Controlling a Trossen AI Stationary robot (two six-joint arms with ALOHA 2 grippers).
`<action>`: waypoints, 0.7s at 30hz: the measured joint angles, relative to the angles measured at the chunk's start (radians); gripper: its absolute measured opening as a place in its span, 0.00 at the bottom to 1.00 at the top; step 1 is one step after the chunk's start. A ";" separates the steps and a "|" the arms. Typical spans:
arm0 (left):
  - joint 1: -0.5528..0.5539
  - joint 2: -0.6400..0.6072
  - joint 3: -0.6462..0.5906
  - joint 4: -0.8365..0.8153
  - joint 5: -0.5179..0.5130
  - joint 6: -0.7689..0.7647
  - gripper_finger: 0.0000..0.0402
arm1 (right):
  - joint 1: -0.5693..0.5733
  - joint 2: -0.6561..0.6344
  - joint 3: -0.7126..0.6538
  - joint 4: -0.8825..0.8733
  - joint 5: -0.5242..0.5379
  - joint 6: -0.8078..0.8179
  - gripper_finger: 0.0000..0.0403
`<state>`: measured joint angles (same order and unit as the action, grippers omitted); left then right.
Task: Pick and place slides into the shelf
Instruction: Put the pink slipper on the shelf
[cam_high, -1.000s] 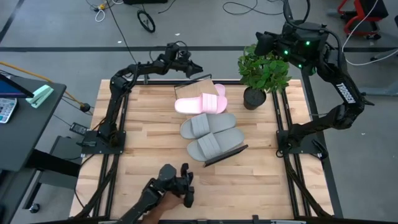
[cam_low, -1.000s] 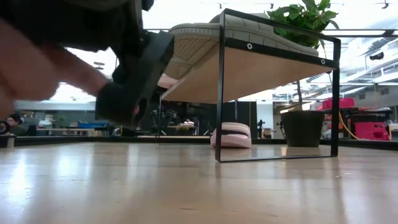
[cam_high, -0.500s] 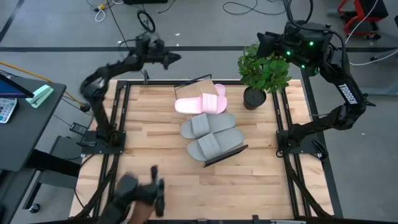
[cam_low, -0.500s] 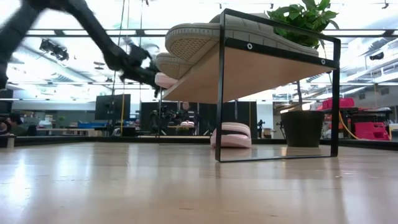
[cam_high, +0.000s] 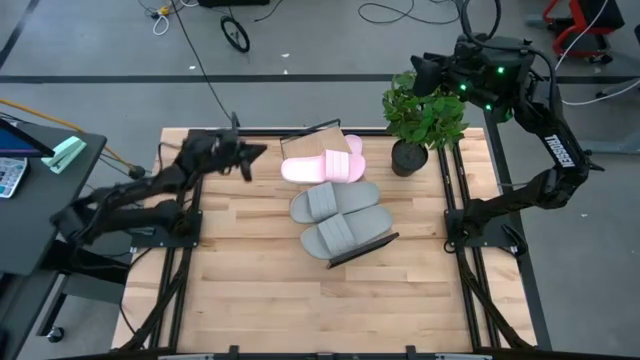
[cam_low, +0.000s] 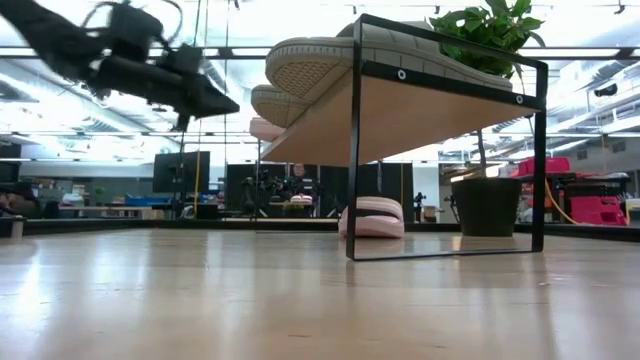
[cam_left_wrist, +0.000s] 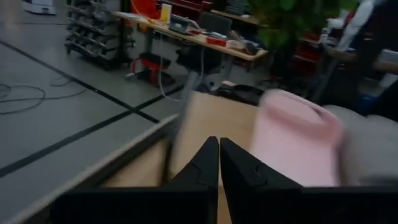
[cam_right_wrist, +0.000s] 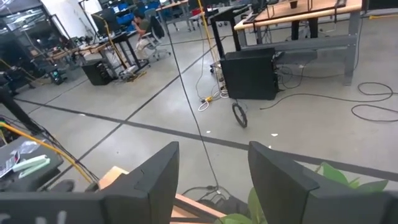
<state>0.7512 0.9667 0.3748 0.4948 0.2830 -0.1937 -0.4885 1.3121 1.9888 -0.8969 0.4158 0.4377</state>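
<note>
Left gripper (cam_high: 243, 160), upper left of the high frame: fingers pressed together, holding nothing, after standing wider a second ago. It has swung from the table's far edge to just left of the shelf (cam_high: 318, 133). Three slides sit on the shelf: pink slide (cam_high: 322, 167), grey slide (cam_high: 335, 202), second grey slide (cam_high: 347, 233). Other pink slide (cam_low: 372, 217) lies under the shelf on the table, still unplaced, probably next. Right gripper (cam_right_wrist: 211, 177) parked high, upper right, above the plant (cam_high: 424, 110), jaws apart, empty.
</note>
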 joint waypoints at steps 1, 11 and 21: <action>-0.025 -0.032 -0.030 -0.002 -0.011 -0.008 0.03 | 0.000 0.000 0.000 -0.001 0.000 0.001 0.49; -0.308 -0.128 -0.231 0.013 -0.285 -0.015 0.03 | 0.003 0.000 0.000 -0.007 -0.019 0.014 0.49; -0.516 0.077 -0.237 0.056 -0.494 0.073 0.03 | 0.002 0.001 0.000 -0.007 -0.022 0.034 0.49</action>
<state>0.2348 1.0439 0.1383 0.5508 -0.2112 -0.1207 -0.4862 1.3132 1.9891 -0.9043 0.3941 0.4717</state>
